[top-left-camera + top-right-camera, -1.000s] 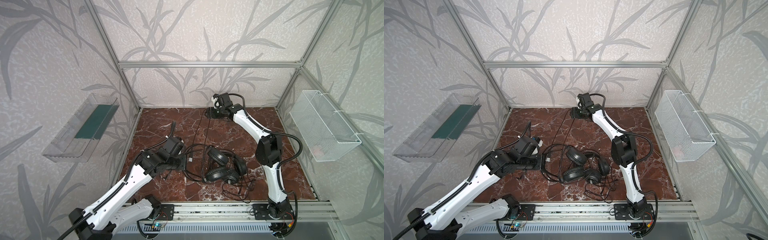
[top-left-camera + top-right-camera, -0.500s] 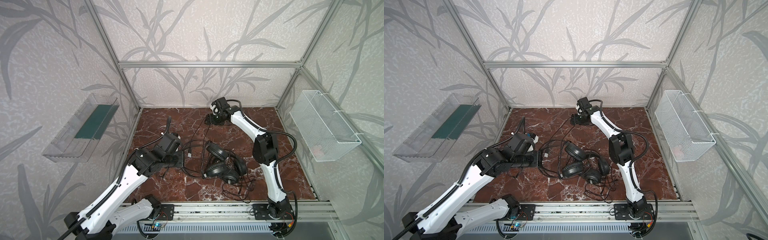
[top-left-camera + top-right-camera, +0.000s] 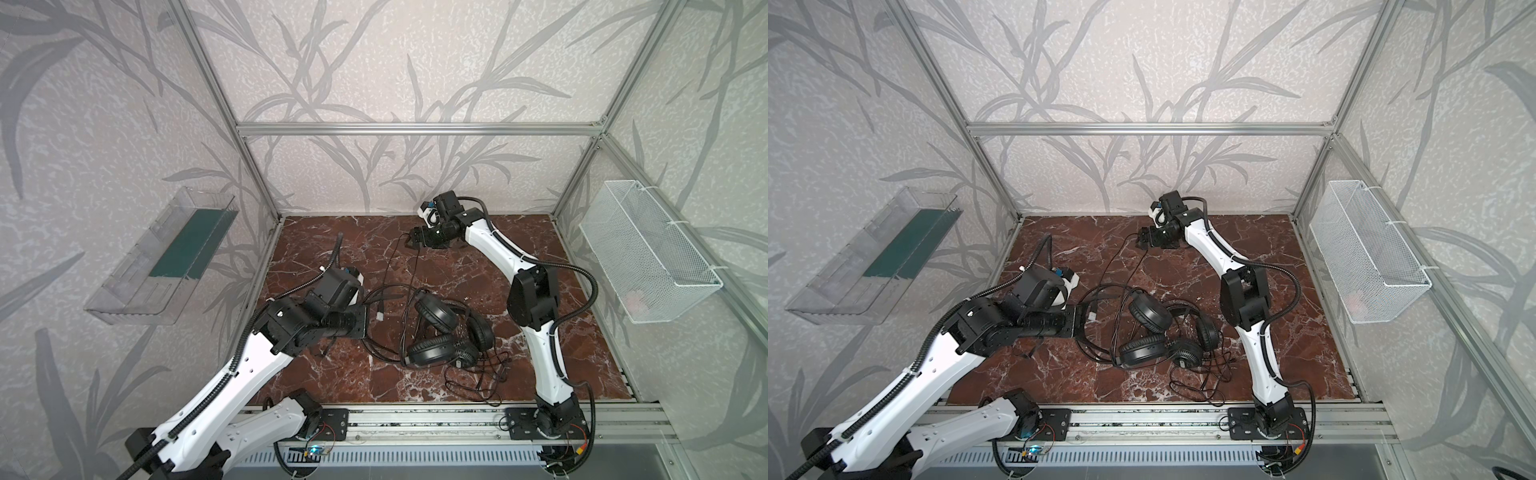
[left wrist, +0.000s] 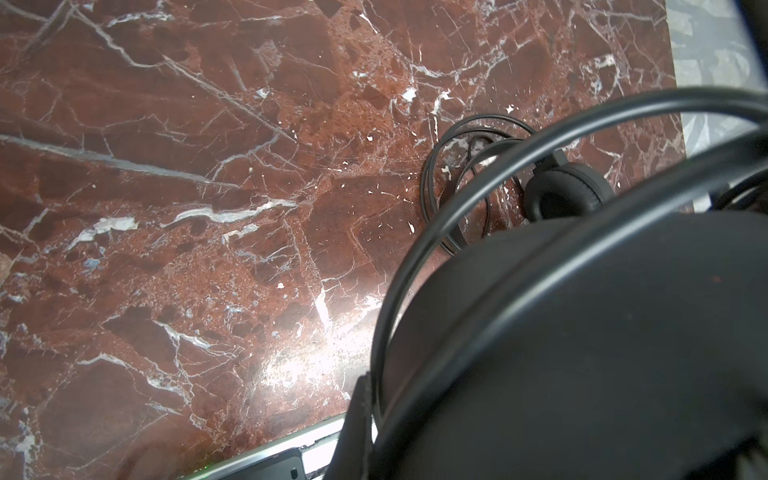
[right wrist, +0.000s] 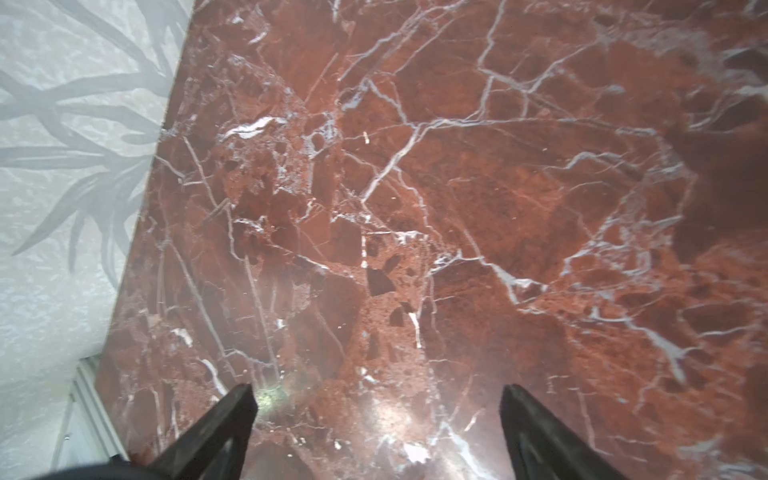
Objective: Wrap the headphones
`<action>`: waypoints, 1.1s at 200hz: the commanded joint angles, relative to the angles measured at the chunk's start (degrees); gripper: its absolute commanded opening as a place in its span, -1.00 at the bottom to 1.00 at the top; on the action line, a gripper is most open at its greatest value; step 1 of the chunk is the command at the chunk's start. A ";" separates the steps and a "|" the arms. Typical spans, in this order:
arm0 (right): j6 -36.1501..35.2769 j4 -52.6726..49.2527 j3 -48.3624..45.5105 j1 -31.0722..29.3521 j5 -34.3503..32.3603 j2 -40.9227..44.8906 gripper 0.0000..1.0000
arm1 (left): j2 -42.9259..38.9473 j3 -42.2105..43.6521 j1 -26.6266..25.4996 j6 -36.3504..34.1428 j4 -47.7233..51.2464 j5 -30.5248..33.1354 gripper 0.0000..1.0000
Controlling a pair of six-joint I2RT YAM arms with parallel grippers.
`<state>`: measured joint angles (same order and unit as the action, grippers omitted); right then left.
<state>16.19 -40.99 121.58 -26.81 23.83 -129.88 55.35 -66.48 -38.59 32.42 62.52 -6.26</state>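
Two black headphones (image 3: 436,318) (image 3: 1150,316) lie tangled in the middle of the red marble table in both top views, with loose cable (image 3: 478,382) piled toward the front. My left gripper (image 3: 365,321) (image 4: 374,399) sits just left of them, shut on the black headband of one pair. An earcup (image 4: 565,191) shows beyond in the left wrist view. My right gripper (image 3: 409,242) (image 5: 377,390) hovers near the back of the table, open, with only marble between its fingers. A slack cable strand (image 3: 386,270) hangs below its tip.
A clear plastic bin (image 3: 166,257) hangs on the left wall and a white wire basket (image 3: 648,257) on the right wall. An aluminium rail (image 3: 415,419) runs along the front edge. The back wall is close behind the right gripper.
The right gripper has opened wide and shifted slightly left and forward. The cable that ran taut from it now hangs slack. The left wrist has turned while its gripper stays shut.
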 commanded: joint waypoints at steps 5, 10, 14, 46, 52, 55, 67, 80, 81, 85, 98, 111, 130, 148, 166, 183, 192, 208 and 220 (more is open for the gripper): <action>0.56 1.75 -6.57 -0.60 -0.32 7.12 0.88 | -2.24 -0.14 -0.28 -1.45 -3.20 -3.54 -1.00; 0.96 1.66 -8.33 -0.47 -0.75 7.99 0.88 | -2.35 -0.27 -0.34 -1.49 -3.18 -3.35 -1.00; 1.18 1.51 -9.74 -0.61 -1.59 8.68 0.87 | -2.45 -0.39 -0.32 -1.45 -3.00 -3.11 -1.00; 1.12 2.47 -20.89 -0.86 -3.04 15.43 0.88 | -2.36 -1.16 -0.09 -2.17 -0.55 -2.25 -1.00; 0.22 2.06 -22.53 -1.23 -3.84 16.87 0.88 | -2.31 -1.20 0.00 -2.26 0.13 -2.05 -1.00; -0.19 1.67 -23.13 -1.38 -4.30 17.55 0.88 | -2.35 -1.13 -0.01 -2.29 0.34 -1.95 -1.00; -2.13 0.13 -25.29 -2.48 -5.43 19.65 0.89 | -2.57 -0.98 0.17 -2.58 1.12 -1.49 -1.00; -3.53 -0.23 -27.80 -3.31 -6.38 21.61 0.89 | -2.99 -0.73 0.43 -2.64 1.33 -1.21 -1.00; -3.57 -0.19 -28.02 -3.28 -6.41 21.78 0.89 | -3.07 -0.74 0.48 -2.63 1.35 -1.21 -1.00; -3.55 -0.06 -28.80 -3.22 -6.46 22.33 0.90 | -3.15 -0.75 0.59 -2.77 1.44 -1.27 -1.00; -3.39 -1.30 -30.36 -2.67 -8.13 23.87 0.90 | -3.36 -1.09 0.99 -3.00 1.84 -1.16 -1.00; -1.29 -2.28 -31.90 -2.11 -12.40 25.67 0.90 | -3.60 -1.41 1.71 -3.46 2.32 -0.97 -1.00; 1.93 -0.46 -35.95 -0.19 -9.32 27.86 0.90 | -4.31 -1.64 3.58 -4.36 3.35 -1.23 -1.00; 6.06 4.65 -41.77 1.74 -1.70 30.21 0.89 | -4.56 -1.51 5.86 -5.73 3.83 -2.93 -1.00; 9.03 8.33 -45.64 1.80 4.36 31.26 0.89 | -4.57 -1.07 7.91 -7.00 4.13 -5.30 -1.00; 8.36 5.99 -45.99 0.91 6.55 31.46 0.92 | -4.60 -0.79 9.49 -7.90 4.32 -6.86 -1.00; 6.25 4.52 -46.42 -0.69 5.92 31.80 0.92 | -4.63 -0.67 10.09 -8.62 4.60 -7.60 -1.00; 4.82 3.28 -48.36 -2.19 2.92 35.94 0.92 | -5.03 -0.37 11.07 -9.45 4.89 -8.14 -1.00; 3.85 5.77 -50.34 -2.14 3.99 39.33 0.92 | -5.08 0.01 11.21 -10.01 4.85 -9.31 -1.00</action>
<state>22.15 -36.01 73.69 -27.92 25.78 -97.89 51.77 -66.26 -28.01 24.29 68.60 -10.50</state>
